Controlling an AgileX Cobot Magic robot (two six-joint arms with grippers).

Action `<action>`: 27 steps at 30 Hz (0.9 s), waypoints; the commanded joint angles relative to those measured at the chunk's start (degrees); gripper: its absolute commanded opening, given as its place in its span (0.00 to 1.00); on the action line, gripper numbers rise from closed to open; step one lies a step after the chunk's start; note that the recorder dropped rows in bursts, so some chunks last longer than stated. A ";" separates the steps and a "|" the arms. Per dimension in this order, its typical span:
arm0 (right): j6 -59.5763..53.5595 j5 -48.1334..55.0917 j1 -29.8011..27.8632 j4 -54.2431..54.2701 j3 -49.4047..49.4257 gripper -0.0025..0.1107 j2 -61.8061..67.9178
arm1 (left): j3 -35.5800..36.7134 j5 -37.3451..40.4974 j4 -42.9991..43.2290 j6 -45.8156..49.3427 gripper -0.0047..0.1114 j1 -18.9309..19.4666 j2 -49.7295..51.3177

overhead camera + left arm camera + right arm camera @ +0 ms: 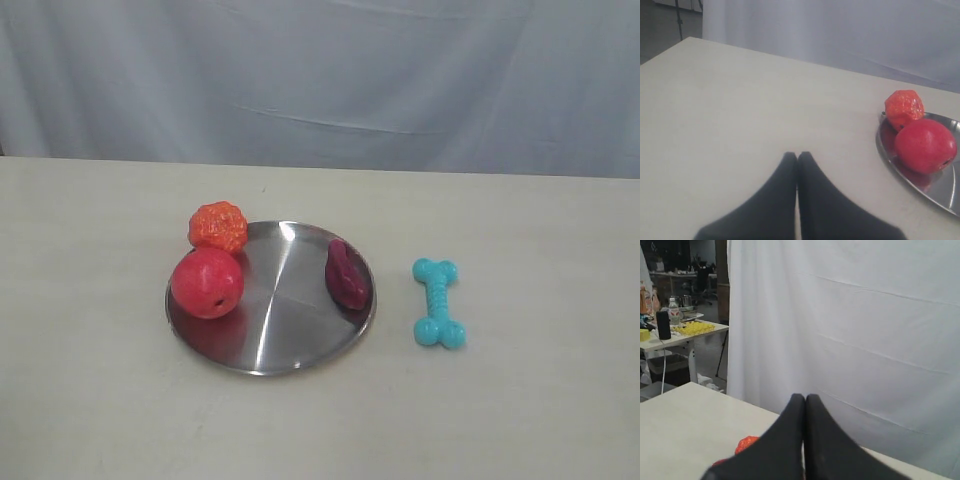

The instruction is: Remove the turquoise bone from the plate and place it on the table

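Observation:
The turquoise bone (438, 302) lies flat on the beige table (90, 380), just right of the steel plate (285, 320) and apart from its rim. Neither arm shows in the exterior view. My left gripper (797, 155) is shut with nothing between its black fingers, hovering over bare table to one side of the plate (940, 192). Raised high and pointing at the white curtain, my right gripper (805, 397) is shut too and holds nothing. The bone is out of both wrist views.
On the plate sit a red ball (207, 283), a bumpy orange ball (218, 227) at its rim, and a dark magenta toy (346, 274). A white curtain (320, 80) hangs behind the table. The red ball (925, 145) and orange ball (904, 108) show in the left wrist view.

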 commanded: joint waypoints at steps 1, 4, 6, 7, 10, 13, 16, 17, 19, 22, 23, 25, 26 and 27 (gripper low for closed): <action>4.34 -0.74 0.14 -0.46 4.92 0.02 -4.99 | 0.15 -0.31 0.36 -0.11 0.04 0.26 -0.07; 4.34 -0.88 0.14 -0.46 7.16 0.02 -6.21 | 0.15 -0.31 0.36 -0.11 0.04 0.26 -0.07; 4.34 -0.88 0.14 -0.46 8.24 0.02 -6.30 | 0.15 -0.31 0.36 -0.11 0.04 0.26 -0.07; 4.34 -0.88 0.14 -0.46 8.93 0.02 -6.30 | 0.15 -0.31 0.36 -0.11 0.04 0.26 -0.07; 4.47 -1.28 0.14 -0.46 10.43 0.02 -6.30 | 0.15 -0.31 0.36 -0.11 0.04 0.26 -0.07; 4.63 -1.25 0.14 -0.46 11.28 0.02 -6.30 | 0.15 -0.31 0.36 -0.11 0.04 0.26 -0.07; 4.63 -0.73 0.14 -0.46 11.37 0.02 -6.30 | 0.15 -0.31 0.36 -0.11 0.04 0.26 -0.07; 4.63 -0.87 0.14 -0.46 11.37 0.02 -6.30 | 0.15 -0.31 0.36 -0.11 0.04 0.26 -0.07; 4.63 -0.87 0.14 -0.46 11.37 0.02 -6.30 | 0.15 -0.31 0.36 -0.11 0.04 0.26 -0.07; 4.63 -0.87 0.14 -0.46 11.37 0.02 -6.30 | 0.15 -0.31 0.36 -0.11 0.04 0.26 -0.07; 4.63 -0.87 0.14 -0.46 11.37 0.02 -6.30 | 0.15 -0.31 0.36 -0.11 0.04 0.26 -0.07; 4.63 -0.87 0.14 -0.46 11.37 0.02 -6.30 | 0.15 -0.31 0.36 -0.11 0.04 0.26 -0.07; 4.63 -0.87 0.14 -0.46 11.37 0.02 -6.30 | 0.15 -0.31 0.36 -0.11 0.04 0.26 -0.07; 4.63 -0.87 0.14 -0.46 11.37 0.02 -6.30 | 0.15 -0.31 0.36 -0.11 0.04 0.26 -0.07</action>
